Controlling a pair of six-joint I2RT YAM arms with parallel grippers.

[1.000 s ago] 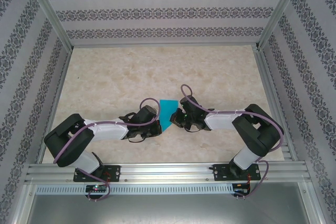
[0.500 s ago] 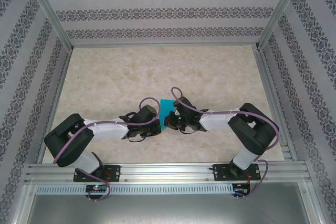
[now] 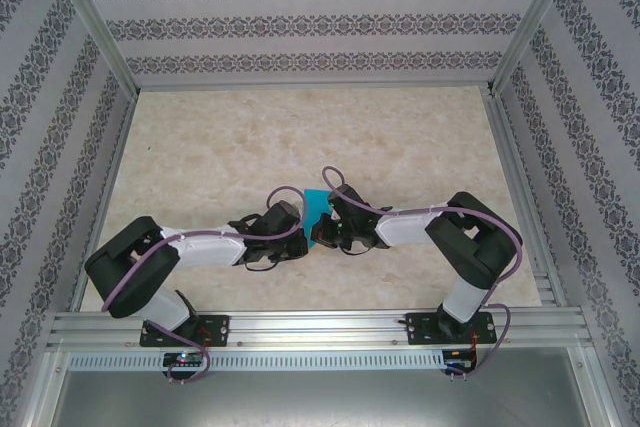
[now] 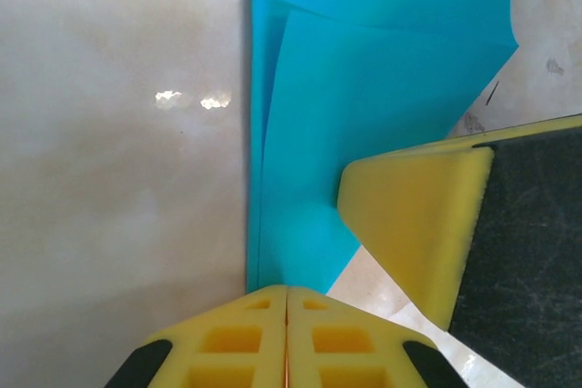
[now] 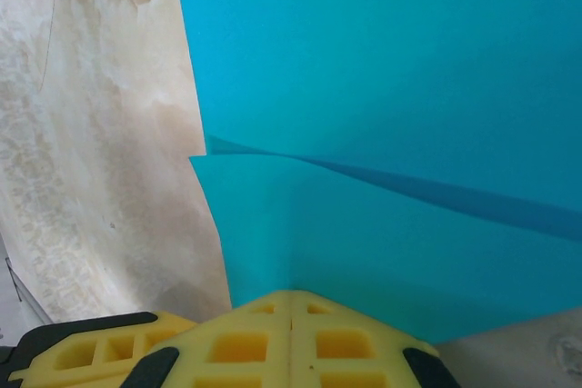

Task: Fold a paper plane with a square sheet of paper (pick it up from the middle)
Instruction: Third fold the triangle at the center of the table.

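Both grippers are in on the square sheet of paper (image 3: 318, 205), which sits midway between the left and right edges of the tabletop (image 3: 250, 137), in its near half. The left gripper (image 3: 303, 238) comes at it from the left, the right gripper (image 3: 321, 234) from the right, the two almost nose to nose.

From the left wrist, the left gripper (image 4: 286, 290) has its jaws pressed flat together with the near end of the paper (image 4: 364, 88) running right into the tips, so it looks clamped on an edge. A yellow finger of the right gripper (image 4: 414, 224) rests against the same sheet just beside it. From the right wrist, the right gripper (image 5: 291, 295) is likewise clenched, the paper (image 5: 409, 70) disappearing between its tips, one layer lapped over another with a crease line showing.

This sheet looks feather-light, limp and smooth, so it should sag, slide and buckle easily. The best hold, I'd say, is a firm pinch close to the edge or on the doubled layers, where it is stiffest. Pull too hard between two grips and it may tear or crumple.
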